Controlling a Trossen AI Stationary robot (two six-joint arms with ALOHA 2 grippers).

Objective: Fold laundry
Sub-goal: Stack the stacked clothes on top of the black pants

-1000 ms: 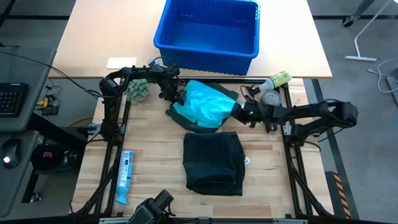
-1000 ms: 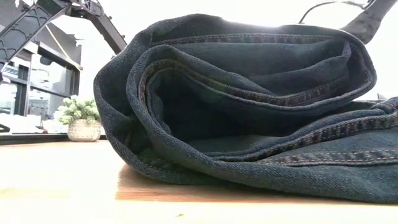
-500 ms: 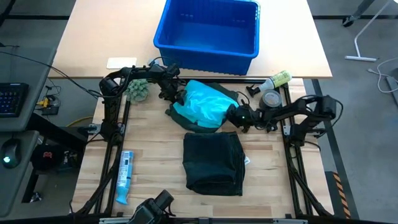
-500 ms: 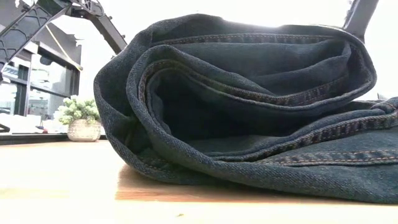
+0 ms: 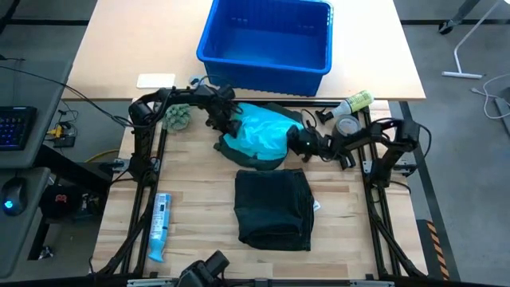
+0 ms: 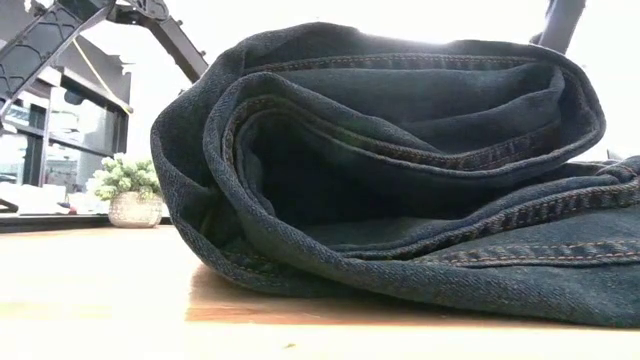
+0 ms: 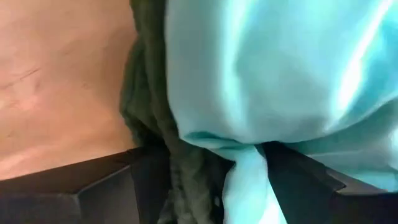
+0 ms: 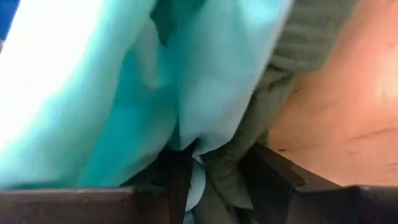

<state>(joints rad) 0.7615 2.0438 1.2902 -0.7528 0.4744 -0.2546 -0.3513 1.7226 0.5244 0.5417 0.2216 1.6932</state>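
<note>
A crumpled turquoise shirt [image 5: 261,131] on a dark green garment [image 5: 280,115] lies between the two grippers. The left gripper [image 5: 225,123] is open around turquoise and green cloth at one edge; the right gripper [image 5: 298,143] is part open around both layers at the opposite edge. A folded dark garment [image 5: 273,209] lies near the right gripper, apart from both.

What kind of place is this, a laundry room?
More likely a robotics lab or workshop than a laundry. Two arms are bolted to a wooden table holding clothes, with a blue bin on another table behind it and a keyboard and mouse on a desk beside it.
</note>
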